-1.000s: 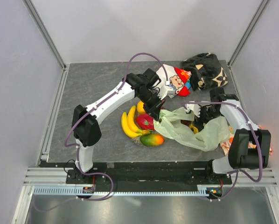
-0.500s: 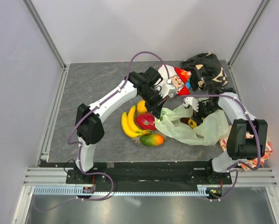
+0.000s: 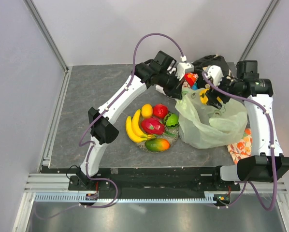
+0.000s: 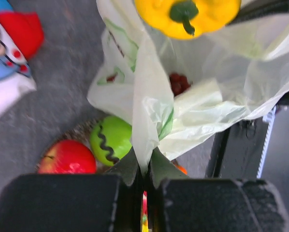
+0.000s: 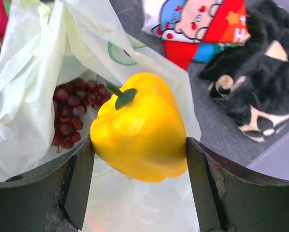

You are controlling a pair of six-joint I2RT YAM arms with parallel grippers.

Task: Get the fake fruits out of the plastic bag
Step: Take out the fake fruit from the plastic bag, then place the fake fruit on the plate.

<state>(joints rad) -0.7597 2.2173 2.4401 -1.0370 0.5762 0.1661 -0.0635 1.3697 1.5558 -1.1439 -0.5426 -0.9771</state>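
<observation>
The pale green plastic bag (image 3: 209, 121) sits right of centre, its mouth pulled up. My left gripper (image 3: 183, 92) is shut on the bag's rim (image 4: 144, 121). My right gripper (image 3: 208, 96) is shut on the yellow pepper (image 5: 139, 128) and holds it above the bag's mouth; the pepper also shows in the left wrist view (image 4: 188, 14). Purple grapes (image 5: 69, 113) lie inside the bag. On the round dish (image 3: 171, 137) lie bananas (image 3: 133, 126), a pink dragon fruit (image 3: 152, 125), a red apple (image 3: 159, 110), a green watermelon (image 3: 171, 119), an orange (image 3: 146, 110) and a mango (image 3: 157, 144).
A white cartoon-printed cloth (image 3: 189, 79) and a black plush (image 3: 217, 65) lie at the back right. An orange patterned cloth (image 3: 241, 147) lies at the right, partly under the bag. Walls with metal rails close in the table's sides.
Both arms rose and swung toward the back. The left gripper lifted the bag's rim, and the right gripper came up out of the bag with the yellow pepper. The apple and watermelon now show.
</observation>
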